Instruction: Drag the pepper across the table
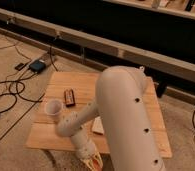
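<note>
The light-wood planked table [136, 135] stands in the middle of the view. My white arm [122, 115] reaches down over its front part. My gripper [93, 161] is at the table's front edge, at the bottom of the view. A small orange-red patch shows at the gripper's tip; I cannot tell whether it is the pepper. No other pepper shows on the table. A white cup [53, 107] stands on the left part of the table, left of the arm.
A dark flat rectangular thing with orange marks [69, 96] lies beside the cup. A small pale item [97, 125] lies next to the arm. Cables [11, 92] and a dark box [38, 65] lie on the floor at left. A long bench runs behind the table.
</note>
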### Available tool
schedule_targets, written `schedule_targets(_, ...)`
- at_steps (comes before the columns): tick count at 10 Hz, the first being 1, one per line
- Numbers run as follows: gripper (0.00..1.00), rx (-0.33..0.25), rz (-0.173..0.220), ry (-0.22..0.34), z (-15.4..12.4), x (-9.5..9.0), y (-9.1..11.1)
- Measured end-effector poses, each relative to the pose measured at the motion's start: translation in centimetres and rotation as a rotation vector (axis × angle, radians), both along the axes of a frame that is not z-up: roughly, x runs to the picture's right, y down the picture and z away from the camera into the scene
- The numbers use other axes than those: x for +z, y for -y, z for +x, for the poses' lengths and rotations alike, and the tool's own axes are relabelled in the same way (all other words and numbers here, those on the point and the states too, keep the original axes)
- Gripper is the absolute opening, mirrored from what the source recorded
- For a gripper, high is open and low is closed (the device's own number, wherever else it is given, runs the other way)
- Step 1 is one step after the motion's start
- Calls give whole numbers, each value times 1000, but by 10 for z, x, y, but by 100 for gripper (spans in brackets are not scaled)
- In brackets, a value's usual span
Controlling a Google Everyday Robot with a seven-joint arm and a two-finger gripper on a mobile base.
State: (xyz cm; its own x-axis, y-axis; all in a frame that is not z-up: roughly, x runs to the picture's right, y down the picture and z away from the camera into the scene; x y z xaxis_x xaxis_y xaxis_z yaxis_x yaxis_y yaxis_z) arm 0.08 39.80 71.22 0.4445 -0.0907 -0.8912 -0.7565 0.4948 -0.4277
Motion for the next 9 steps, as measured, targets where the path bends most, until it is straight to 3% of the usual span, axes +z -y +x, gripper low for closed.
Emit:
schedule_targets(4, 77, -2, 20, 0, -7, 17, 10)
schedule_targets(6, 80, 12, 35, 12, -11, 20, 14)
schedule_targets(9, 80, 20, 22, 31, -13, 18, 15)
